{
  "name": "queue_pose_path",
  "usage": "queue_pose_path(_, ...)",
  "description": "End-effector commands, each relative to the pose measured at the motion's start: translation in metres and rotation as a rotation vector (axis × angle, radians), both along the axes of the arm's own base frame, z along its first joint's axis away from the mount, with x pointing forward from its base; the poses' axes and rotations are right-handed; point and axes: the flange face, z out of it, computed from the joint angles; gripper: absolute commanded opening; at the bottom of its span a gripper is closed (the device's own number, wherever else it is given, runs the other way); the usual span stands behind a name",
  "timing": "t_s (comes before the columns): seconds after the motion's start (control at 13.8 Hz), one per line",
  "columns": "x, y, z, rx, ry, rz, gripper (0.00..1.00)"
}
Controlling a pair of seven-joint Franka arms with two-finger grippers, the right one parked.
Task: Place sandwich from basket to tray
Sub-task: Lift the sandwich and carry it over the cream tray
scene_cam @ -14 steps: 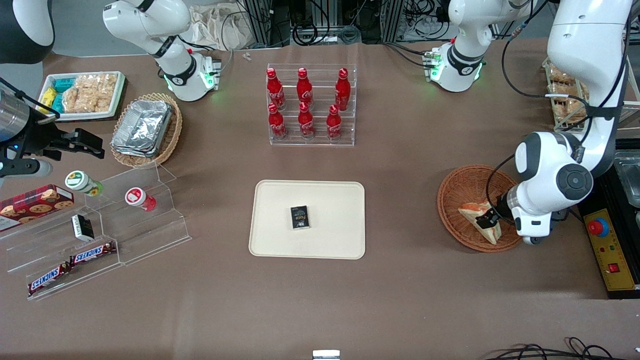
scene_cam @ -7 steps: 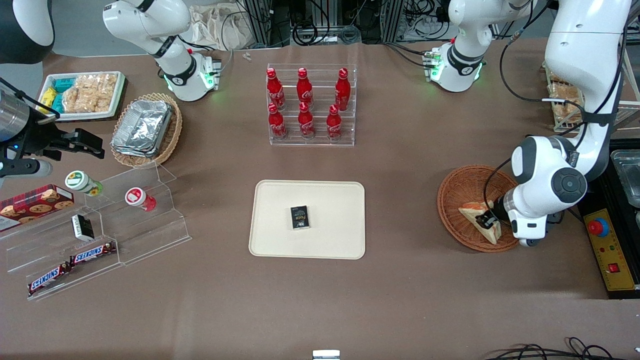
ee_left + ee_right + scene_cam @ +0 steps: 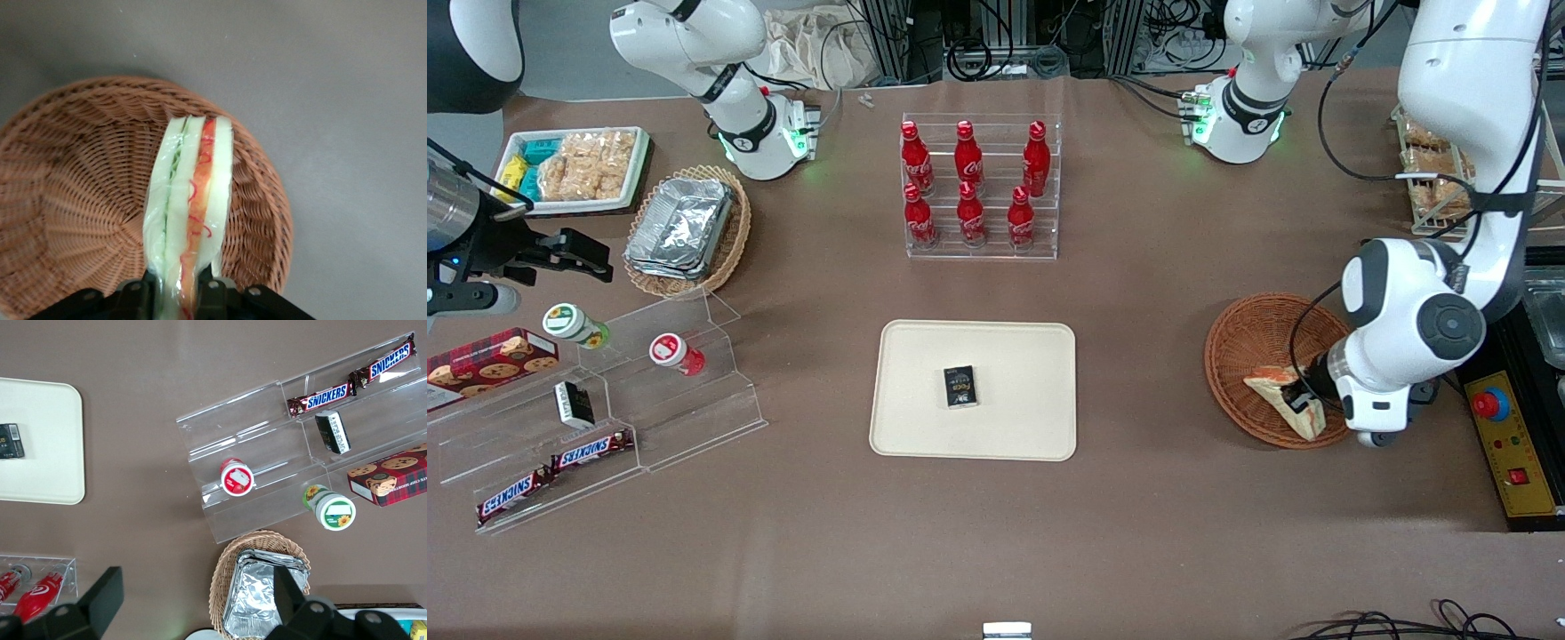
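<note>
Toward the working arm's end of the table, the gripper [image 3: 1303,397] sits over the part of the basket [image 3: 1249,342] nearest the front camera, clamped on the sandwich [image 3: 1280,400]. In the wrist view both fingers [image 3: 137,293] press against the wedge's flat bread faces, one on each side, and the sandwich [image 3: 190,220] stands on edge with its cut face toward the lens: pale bread, a green layer, and a red-orange layer. Its wrapping looks like clear film. Whether the wedge touches the wicker or hangs just above it cannot be told. In the front view the sandwich's pointed end reaches the basket's rim.

The basket [image 3: 80,200] is round, reddish-brown, and holds nothing else that shows.

The tray [image 3: 1014,356] lies at mid-table, well apart from the basket, with bare brown tabletop between them. A small dark box [image 3: 960,387] rests flat near the tray's centre.

Farther from the front camera than the tray, a clear stepped rack [image 3: 983,244] holds six red bottles [image 3: 970,213] in two rows. Toward the parked arm's end lie a tan basket of foil trays [image 3: 685,227], a white tray of snacks [image 3: 574,169], and a clear stepped stand [image 3: 694,391] with two small cups, a cookie box and Snickers bars [image 3: 591,451].
</note>
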Motion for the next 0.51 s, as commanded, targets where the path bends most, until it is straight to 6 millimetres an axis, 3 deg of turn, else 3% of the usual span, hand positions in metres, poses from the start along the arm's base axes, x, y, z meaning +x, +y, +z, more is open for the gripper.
queue_pose_path(0.0,0.017,-0.028,0.082,0.005,0.020,-0.026,0.00)
queue_pose_path(0.14,0.022,-0.048,0.131,-0.010,0.052,-0.056,0.00)
queue_pose_path(0.22,0.023,-0.068,0.147,-0.024,0.059,-0.087,0.00)
queue_pose_path(0.43,0.020,-0.161,0.155,-0.057,0.067,-0.226,0.00)
